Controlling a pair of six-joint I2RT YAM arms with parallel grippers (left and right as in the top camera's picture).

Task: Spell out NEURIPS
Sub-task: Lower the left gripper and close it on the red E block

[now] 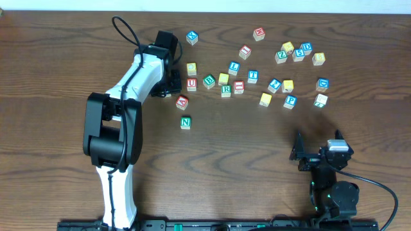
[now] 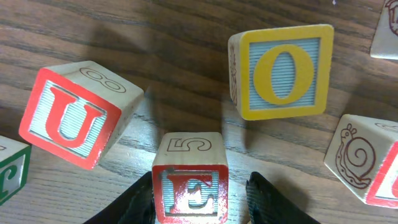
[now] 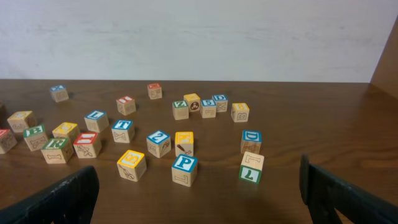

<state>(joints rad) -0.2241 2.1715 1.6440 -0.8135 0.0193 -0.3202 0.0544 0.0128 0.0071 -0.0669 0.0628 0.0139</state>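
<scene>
In the left wrist view the red E cube stands on the table between my left gripper's fingers. The left finger touches it and a narrow strip of table shows at the right finger, so the jaws are open. The red U cube lies tilted just beyond. From overhead, the left gripper hides the E; U, R, red I, blue P and yellow S lie scattered. Green N sits alone nearer the front. My right gripper is open and holds nothing.
A yellow O cube and a snail-picture cube stand close beyond the E. An A cube lies near N. Several other lettered cubes spread across the back right. An L cube is nearest the right gripper.
</scene>
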